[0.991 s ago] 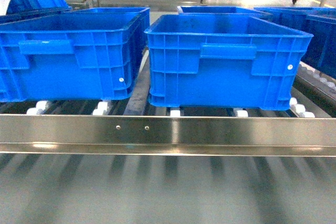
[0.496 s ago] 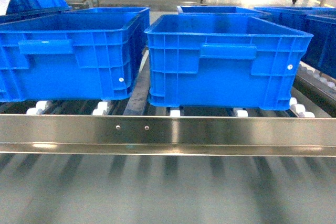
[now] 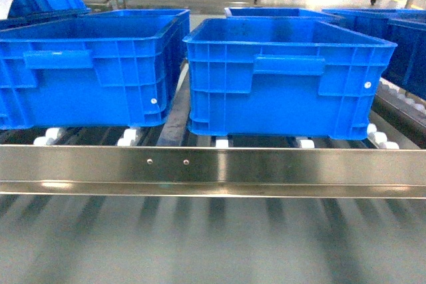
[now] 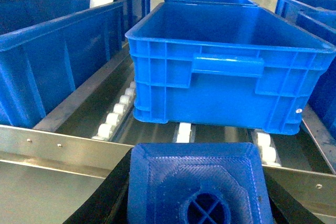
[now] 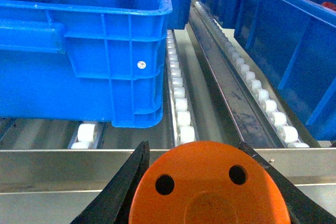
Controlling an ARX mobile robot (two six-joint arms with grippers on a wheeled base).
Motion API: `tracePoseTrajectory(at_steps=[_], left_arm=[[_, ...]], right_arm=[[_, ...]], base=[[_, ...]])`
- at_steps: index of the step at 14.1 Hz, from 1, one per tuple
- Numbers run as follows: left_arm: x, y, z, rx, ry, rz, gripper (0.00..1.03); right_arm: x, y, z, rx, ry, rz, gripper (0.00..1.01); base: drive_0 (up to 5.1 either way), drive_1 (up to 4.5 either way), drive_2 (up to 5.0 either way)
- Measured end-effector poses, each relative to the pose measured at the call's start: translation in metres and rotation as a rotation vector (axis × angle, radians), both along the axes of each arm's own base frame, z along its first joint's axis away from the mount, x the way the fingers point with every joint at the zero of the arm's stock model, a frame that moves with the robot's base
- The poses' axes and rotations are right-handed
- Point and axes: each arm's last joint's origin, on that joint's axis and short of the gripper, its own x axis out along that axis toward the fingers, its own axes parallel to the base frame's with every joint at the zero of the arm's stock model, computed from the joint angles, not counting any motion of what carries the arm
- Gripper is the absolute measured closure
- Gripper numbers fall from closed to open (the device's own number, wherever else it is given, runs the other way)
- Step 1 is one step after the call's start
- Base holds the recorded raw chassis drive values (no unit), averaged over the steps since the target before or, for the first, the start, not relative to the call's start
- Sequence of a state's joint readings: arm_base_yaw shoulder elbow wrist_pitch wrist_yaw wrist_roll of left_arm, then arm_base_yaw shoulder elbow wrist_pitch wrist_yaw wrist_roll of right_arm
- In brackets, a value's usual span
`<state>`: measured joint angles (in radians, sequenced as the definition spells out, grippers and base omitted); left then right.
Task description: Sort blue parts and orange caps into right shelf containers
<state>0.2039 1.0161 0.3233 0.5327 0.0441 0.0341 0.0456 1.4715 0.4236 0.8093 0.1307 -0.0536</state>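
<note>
From the head camera, neither arm shows; two big blue crates sit side by side on the roller shelf, the left crate point(image 3: 93, 64) and the right crate point(image 3: 286, 74), behind a steel front rail point(image 3: 213, 167), so no claw can be read from here. Over to the left wrist view: the blue part point(image 4: 197, 190) fills the bottom of the frame, wedged between the dark fingers of the left gripper point(image 4: 197, 198), jaws closed snugly on its sides, and the right crate point(image 4: 231, 61) stands ahead and above it, past the rail, well apart. The risk, I'd say, is a low carry, where the part clips the rail or the crate's thick rim and twists loose from the grip. Now the right wrist view: the orange cap point(image 5: 207, 187) sits flat top toward the lens, two small holes showing, pinched between the fingers of the right gripper point(image 5: 207, 192), jaws closed on its round sides. The crate's corner point(image 5: 134, 40) looms up and to the left, roller tracks point(image 5: 181, 103) straight ahead. A round cap could roll in that pinch, and a release short of the wall would drop it among the rollers.
</note>
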Motion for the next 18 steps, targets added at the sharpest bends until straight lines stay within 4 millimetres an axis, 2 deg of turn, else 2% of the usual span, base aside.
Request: tracePoseTrajectory(at_steps=[18], left_arm=[[0.0,0.0,0.0,0.0,0.0,0.0,0.58]], right_arm=[[0.0,0.0,0.0,0.0,0.0,0.0,0.58]], base=[[0.0,0.0,0.0]])
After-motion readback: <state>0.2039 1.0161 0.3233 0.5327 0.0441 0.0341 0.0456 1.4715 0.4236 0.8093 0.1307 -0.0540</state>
